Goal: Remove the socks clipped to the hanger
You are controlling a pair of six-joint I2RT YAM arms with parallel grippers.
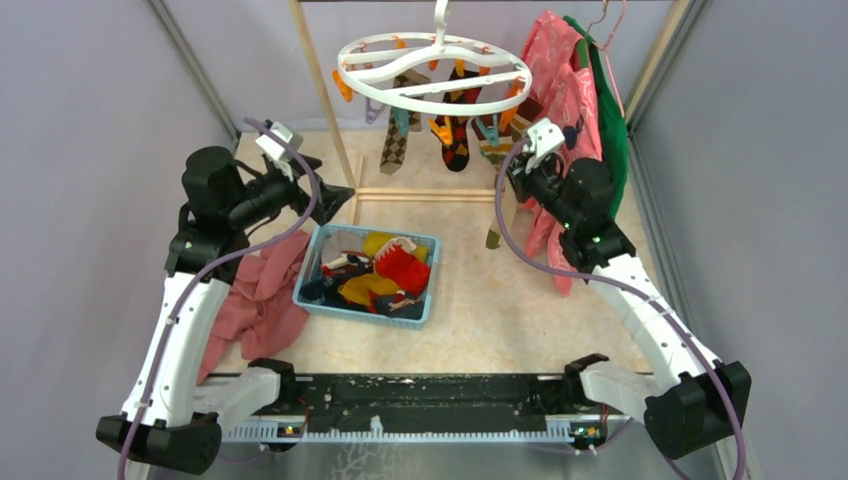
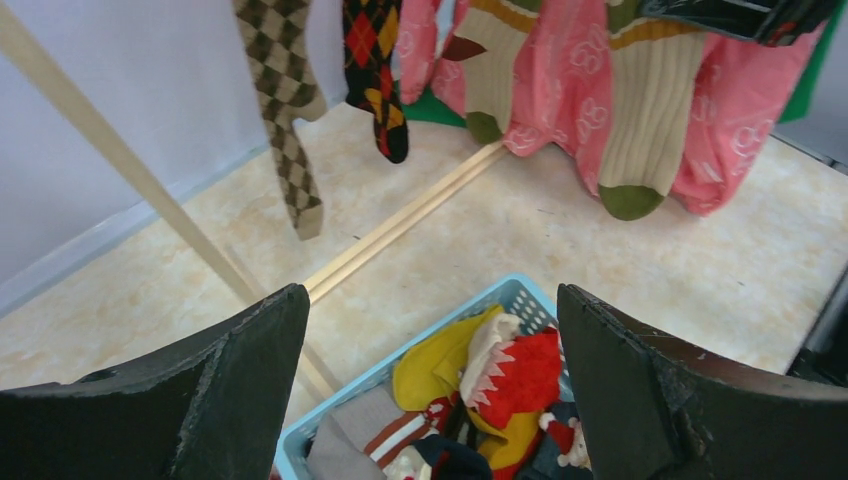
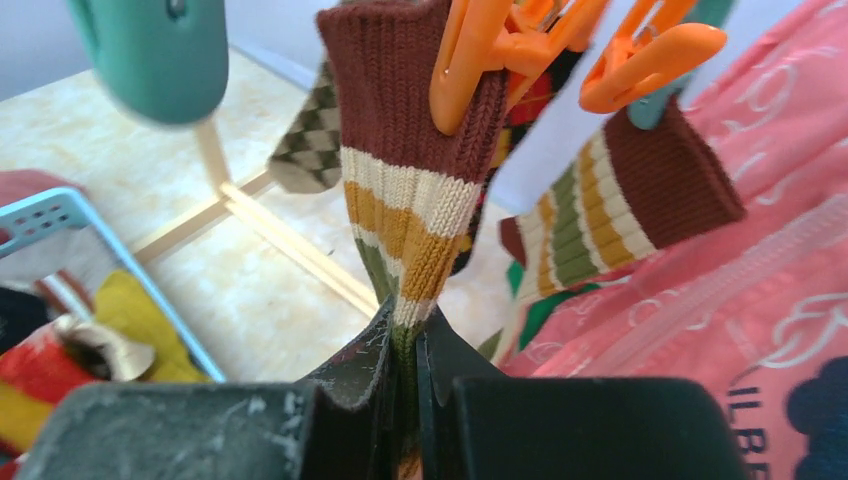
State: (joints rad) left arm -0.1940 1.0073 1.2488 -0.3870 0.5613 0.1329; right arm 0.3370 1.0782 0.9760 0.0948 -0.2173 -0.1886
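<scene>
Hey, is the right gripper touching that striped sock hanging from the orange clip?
Touching. The right wrist view shows the right gripper shut on the striped sock, no gap.

We see a pale, marbled table [image 1: 500, 300]. Near its middle sits a light blue basket [image 1: 362, 311], with a pinkish-red cloth heap [image 1: 262, 300] lying just beside it on the left. Farther back, two wooden rails [image 1: 420, 195] lie across the surface.

Top cam overhead, wrist cams close-up

Blue basket [image 1: 360, 310], red cloth heap [image 1: 262, 295] beside it, pink garment [image 1: 560, 70] hanging, green garment [image 1: 612, 130] behind
</scene>
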